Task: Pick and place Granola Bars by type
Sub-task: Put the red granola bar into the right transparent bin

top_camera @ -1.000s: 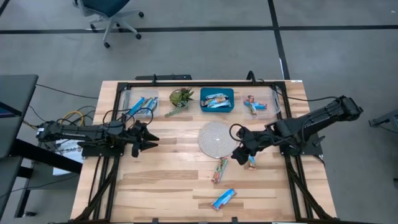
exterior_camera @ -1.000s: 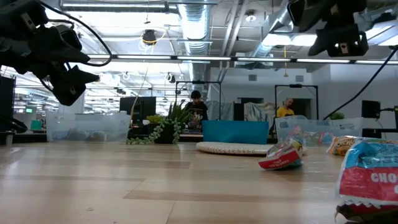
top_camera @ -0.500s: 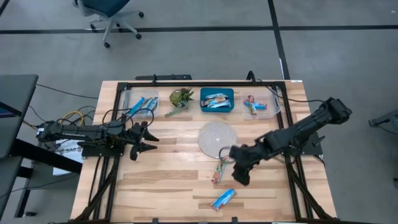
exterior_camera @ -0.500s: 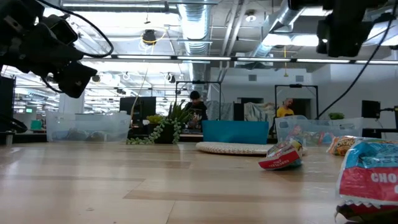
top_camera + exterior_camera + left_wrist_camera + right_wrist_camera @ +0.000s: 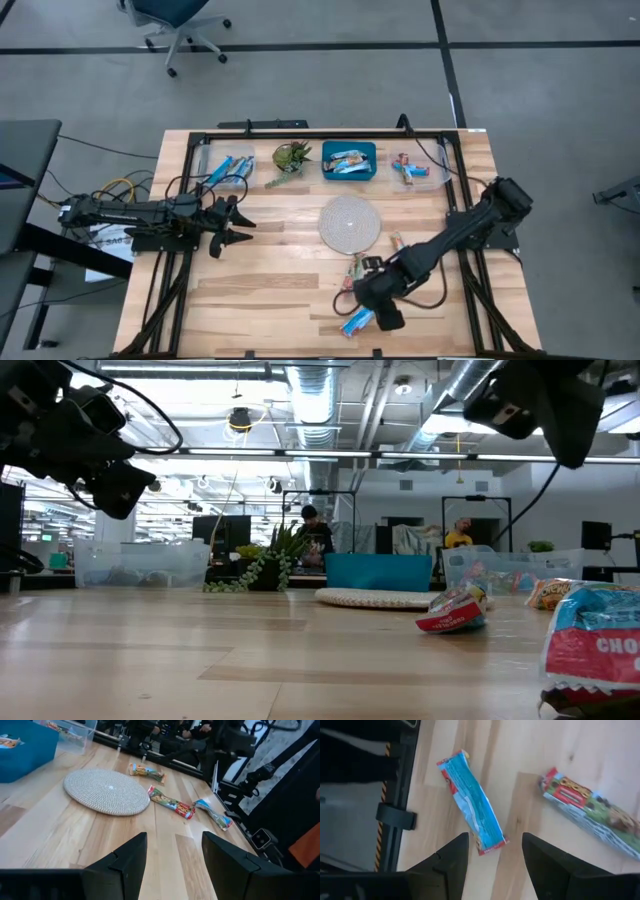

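My right gripper (image 5: 372,308) hangs open just above the table's near edge, right of centre. Its fingers (image 5: 451,865) stand over one end of a bright blue bar (image 5: 472,802) that lies flat on the wood (image 5: 358,321). A green-and-red bar (image 5: 354,272) lies just beyond it (image 5: 592,815). An orange-red bar (image 5: 400,243) rests beside the woven mat (image 5: 349,223). My left gripper (image 5: 238,228) waits open above the table's left side (image 5: 174,865). More bars lie sorted in three containers along the far edge.
Along the far edge stand a clear bin holding blue bars (image 5: 225,168), a small green plant (image 5: 291,157), a blue tray (image 5: 349,160) and a second clear bin (image 5: 412,168). A black frame rail (image 5: 395,812) runs close by the blue bar at the near edge.
My right gripper has swept from beside the woven mat toward the table's near edge and somewhat leftward, passing the green-and-red bar, and now hangs over the blue bar. The bars on the table have stayed where they lay.
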